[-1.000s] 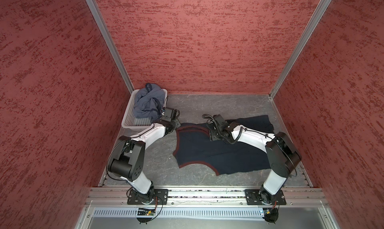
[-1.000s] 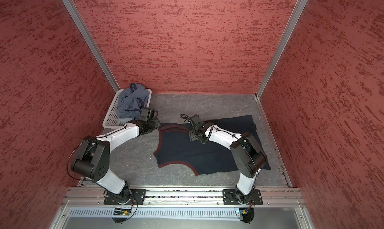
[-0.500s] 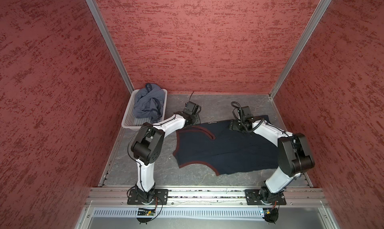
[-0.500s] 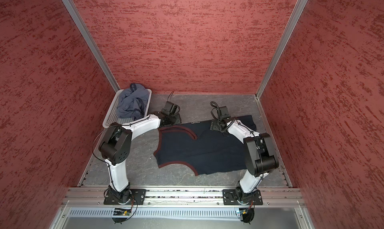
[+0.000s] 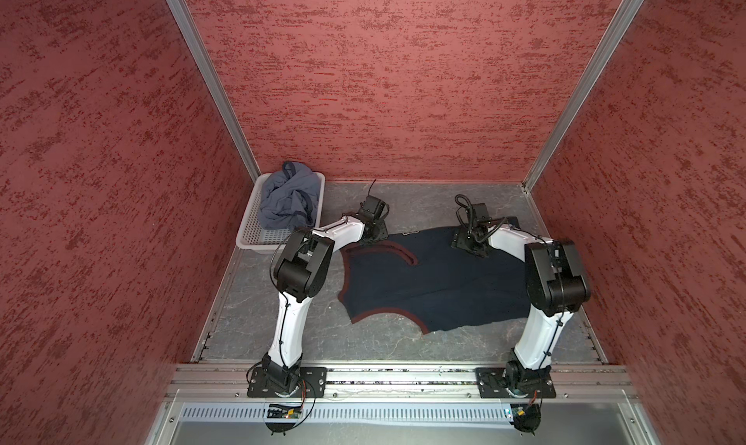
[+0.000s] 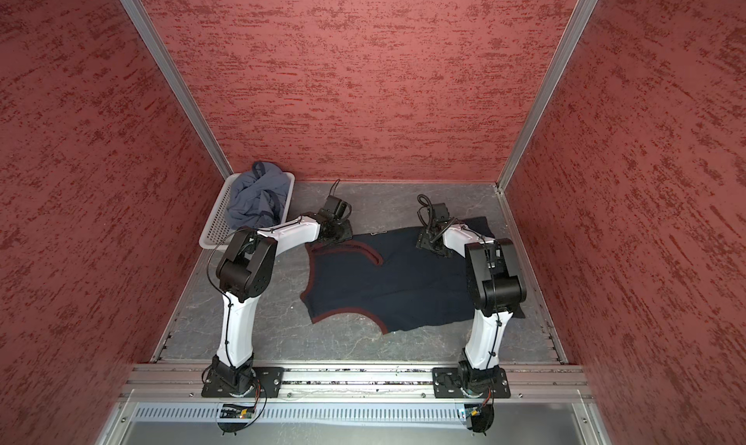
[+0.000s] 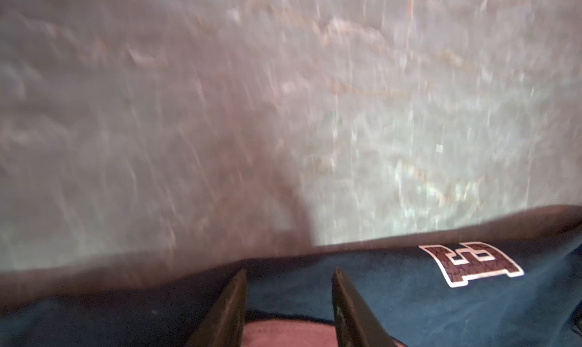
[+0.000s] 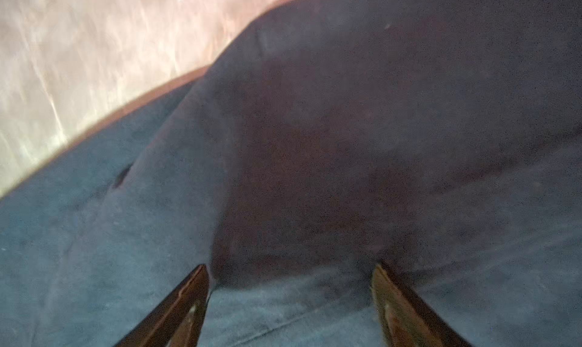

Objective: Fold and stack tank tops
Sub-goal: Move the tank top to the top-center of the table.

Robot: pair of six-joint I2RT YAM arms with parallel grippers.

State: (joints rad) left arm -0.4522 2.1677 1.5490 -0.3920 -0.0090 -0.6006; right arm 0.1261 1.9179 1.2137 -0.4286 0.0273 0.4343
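Around both claws, rough red walls [image 5: 403, 79] close three sides, their tops and outer parts cut off by the frame. Beneath the claws runs the grey marbled table [image 5: 403, 342], which both wrist views show only as a streaked blur. On it, directly under both claws, the navy tank top [image 5: 436, 285] lies spread flat, edged in maroon trim. The right arm [image 5: 555, 277] stands in front of its right end in both top views, so that end's outline cannot be followed. The left arm [image 5: 302, 265] overlaps the near corner of the white basket [image 5: 252, 237], which sits on the left claw's outer side, toward the back corner. Inside it the grey-blue tank top [image 5: 288, 200] is bundled up, its shape and print impossible to read.

From above, the wrists and their cameras cover the fingertips of the left claw [image 5: 373, 233] and the right claw [image 5: 468, 243]. The left wrist view shows the left claw [image 7: 289, 270] partly spread, pinching nothing, with the navy tank top [image 7: 393, 298] below it near the trimmed edge. Whether the tips touch the cloth I cannot tell. A pinkish patch between the fingers is cut off by the frame and too blurred to name. Beside that claw a maroon letter [image 7: 472, 263] edged in white shows on the cloth. The right claw [image 8: 290, 265] is spread wide over the blurred navy tank top [image 8: 315, 140], a raised fold just ahead of it, nothing gripped.
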